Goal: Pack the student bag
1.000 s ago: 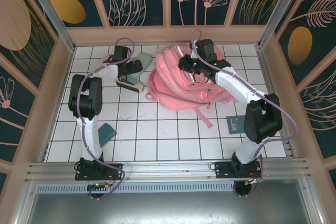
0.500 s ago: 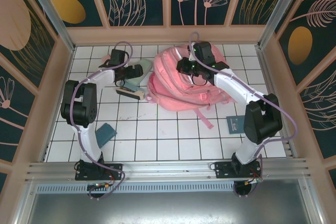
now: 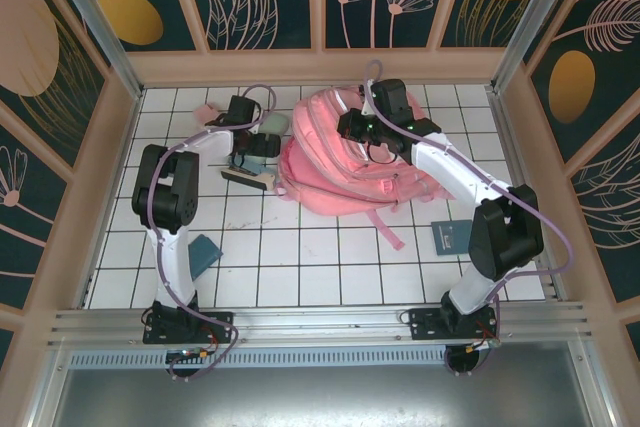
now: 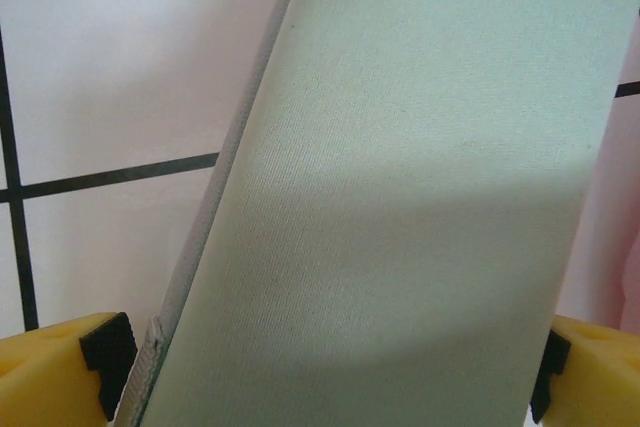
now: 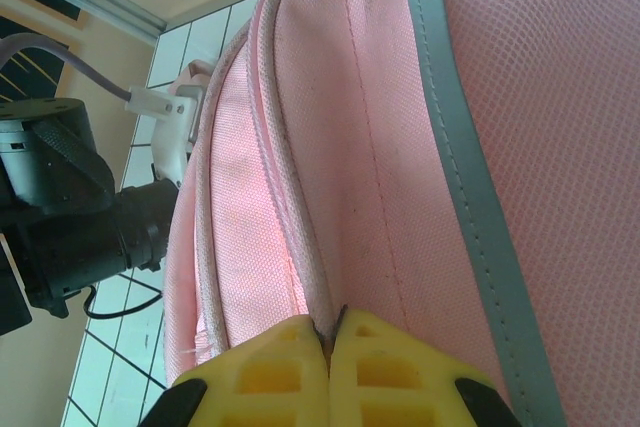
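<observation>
Left gripper (image 3: 262,143) is open around a pale green notebook (image 4: 400,197), just left of the student bag (image 3: 335,182). The bag lies on the tiled table (image 3: 300,267). Right gripper (image 5: 330,345) is pinched together on the bag's top seam. Step, judged: grasping. Next move needs the left gripper closed on the notebook.

The student bag (image 3: 335,175), a large pink fabric backpack with grey edging, lies slumped on the white-tiled counter (image 3: 300,267) at upper centre, one strap (image 3: 386,223) trailing toward lower right.
</observation>
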You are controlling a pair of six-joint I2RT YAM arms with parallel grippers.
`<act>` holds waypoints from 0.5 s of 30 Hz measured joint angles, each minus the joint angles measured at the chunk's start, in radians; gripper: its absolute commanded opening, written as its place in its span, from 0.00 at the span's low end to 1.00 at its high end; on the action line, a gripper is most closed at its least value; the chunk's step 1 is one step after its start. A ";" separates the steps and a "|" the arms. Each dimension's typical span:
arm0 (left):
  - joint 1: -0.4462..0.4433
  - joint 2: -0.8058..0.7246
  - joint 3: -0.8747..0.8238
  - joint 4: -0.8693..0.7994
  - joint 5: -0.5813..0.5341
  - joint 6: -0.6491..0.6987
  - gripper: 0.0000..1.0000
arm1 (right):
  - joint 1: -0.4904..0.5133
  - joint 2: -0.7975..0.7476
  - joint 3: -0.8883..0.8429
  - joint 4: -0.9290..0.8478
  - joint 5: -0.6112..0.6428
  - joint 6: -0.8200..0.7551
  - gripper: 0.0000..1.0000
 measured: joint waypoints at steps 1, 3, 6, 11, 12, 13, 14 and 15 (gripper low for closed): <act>-0.003 0.005 0.004 -0.001 -0.010 0.005 0.99 | 0.000 0.000 0.000 0.000 0.000 0.000 0.00; -0.012 0.021 0.018 -0.008 -0.030 0.011 0.98 | 0.000 0.000 0.000 -0.002 0.000 0.000 0.00; -0.024 0.060 0.040 -0.014 -0.063 0.011 0.94 | 0.000 0.000 0.000 -0.005 0.000 0.000 0.00; -0.030 0.071 0.060 -0.022 -0.079 0.004 0.78 | 0.000 0.000 0.000 -0.006 0.000 0.000 0.00; -0.030 0.071 0.060 -0.022 -0.084 0.000 0.76 | 0.000 0.000 0.000 -0.006 0.000 0.000 0.00; -0.030 0.071 0.060 -0.021 -0.089 -0.005 0.74 | 0.000 0.000 0.000 -0.006 0.000 0.000 0.00; -0.030 0.071 0.060 -0.021 -0.094 -0.010 0.73 | 0.000 0.000 0.000 -0.006 0.000 0.000 0.00; -0.030 0.068 0.060 -0.021 -0.100 -0.014 0.72 | 0.000 0.000 0.000 -0.006 0.000 0.000 0.00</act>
